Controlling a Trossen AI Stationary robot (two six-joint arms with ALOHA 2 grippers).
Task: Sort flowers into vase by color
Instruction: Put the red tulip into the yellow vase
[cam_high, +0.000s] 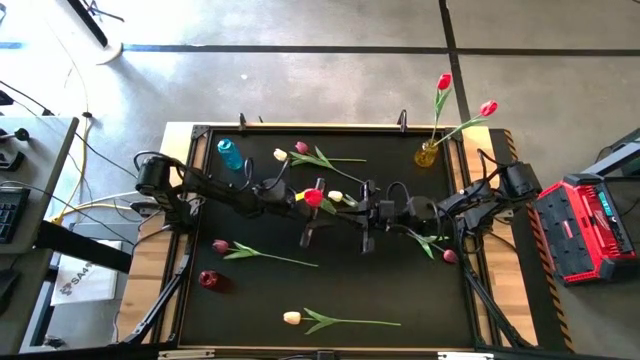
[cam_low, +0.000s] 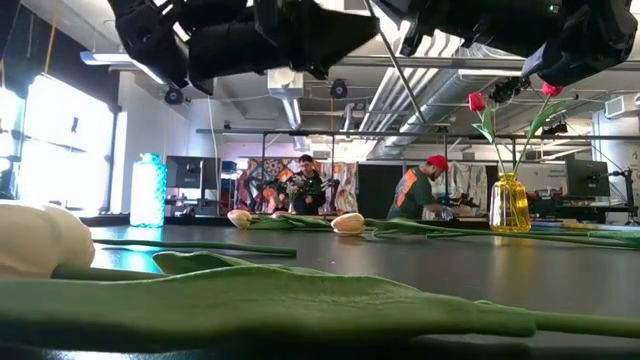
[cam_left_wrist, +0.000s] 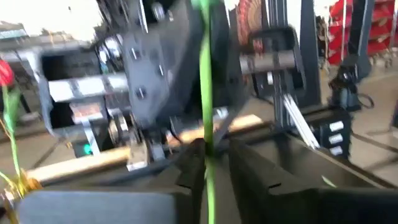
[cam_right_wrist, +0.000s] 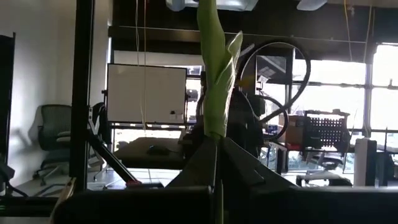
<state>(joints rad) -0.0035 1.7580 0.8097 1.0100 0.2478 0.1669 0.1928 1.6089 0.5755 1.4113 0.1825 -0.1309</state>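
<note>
Two red tulips (cam_high: 444, 82) in yellow vase (cam_high: 427, 155); six on table (cam_high: 400, 300).

Both tools meet above the tabletop (cam_high: 400, 300) centre; two flowers (cam_high: 462, 105) stand in a vase (cam_high: 427, 155) at the far right corner.

No text, label, brand, number or sign can be fully read anywhere in these views. A white box (cam_high: 82, 277) on the floor left of the table carries dark print, but it can only partly be made out. The red case (cam_high: 588, 228) on the right shows markings that cannot be read. The far wall in the low view has colourful panels (cam_low: 262, 172) with no legible lettering.
</note>
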